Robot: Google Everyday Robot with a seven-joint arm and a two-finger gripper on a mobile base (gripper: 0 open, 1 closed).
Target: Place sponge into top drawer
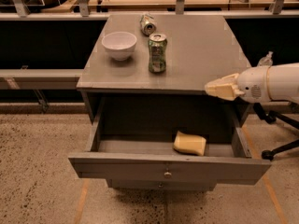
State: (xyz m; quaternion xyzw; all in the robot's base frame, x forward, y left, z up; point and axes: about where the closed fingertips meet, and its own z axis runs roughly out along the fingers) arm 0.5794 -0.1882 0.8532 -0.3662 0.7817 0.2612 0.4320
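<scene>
Lying flat on the floor of the open top drawer (140,164), the sponge (189,143) sits right of centre, just behind the front panel and apart from the right side wall. It is a pale yellow soft block with rounded corners, and it is the only thing seen in the drawer. The drawer is pulled far out toward the bottom of the frame; it is wide, shallow, grey and matte, with a small round metal knob (167,174) in the middle of its front. Most of its bottom, to the left of the sponge, is bare.

The gripper (208,86) hangs at the right of the frame, level with the front edge of the worktop (201,50) and above the drawer's right end, well apart from the sponge. It is a pale yellow wedge pointing left at the tip of a white rounded arm (275,83); it is nearly closed.

On the grey worktop a white bowl (119,45) stands at the left, a dented green can (157,53) stands upright beside it near the middle, and a second can (148,24) lies on its side toward the back edge. The right half of the worktop is bare. Speckled floor (37,171) spreads to the left of the cabinet.
</scene>
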